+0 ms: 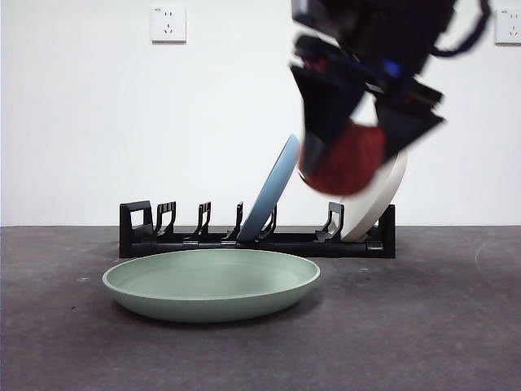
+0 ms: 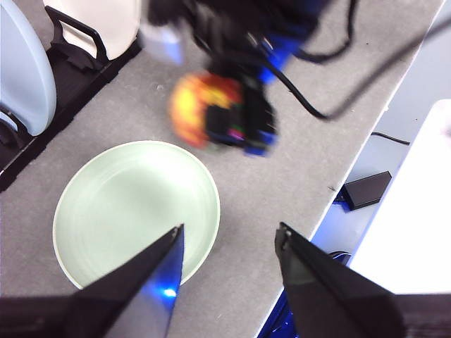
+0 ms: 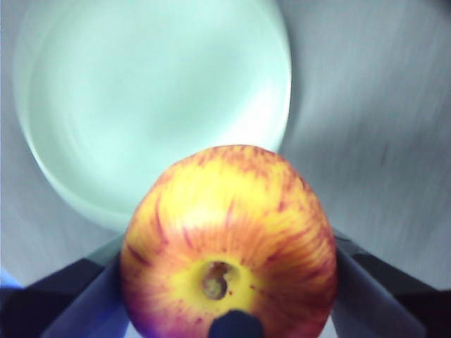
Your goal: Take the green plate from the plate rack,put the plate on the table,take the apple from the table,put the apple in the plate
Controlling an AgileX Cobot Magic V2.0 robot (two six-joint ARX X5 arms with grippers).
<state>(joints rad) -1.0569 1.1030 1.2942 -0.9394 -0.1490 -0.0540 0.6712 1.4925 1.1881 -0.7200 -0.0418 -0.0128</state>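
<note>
The green plate [image 1: 212, 283] lies flat on the table [image 1: 423, 326], in front of the plate rack [image 1: 195, 238]. It also shows in the left wrist view [image 2: 134, 211] and the right wrist view [image 3: 148, 98]. My right gripper [image 1: 350, 155] is shut on the apple [image 1: 346, 159] and holds it in the air, above and to the right of the plate. The apple fills the right wrist view [image 3: 229, 246] and shows blurred in the left wrist view [image 2: 194, 109]. My left gripper [image 2: 229, 243] is open and empty, high above the table.
A light blue plate [image 1: 273, 187] and a cream-white plate [image 1: 378, 204] lean in the rack. The table's edge [image 2: 338, 190] runs close to the plate in the left wrist view. Two wall sockets [image 1: 168, 23] sit on the white back wall.
</note>
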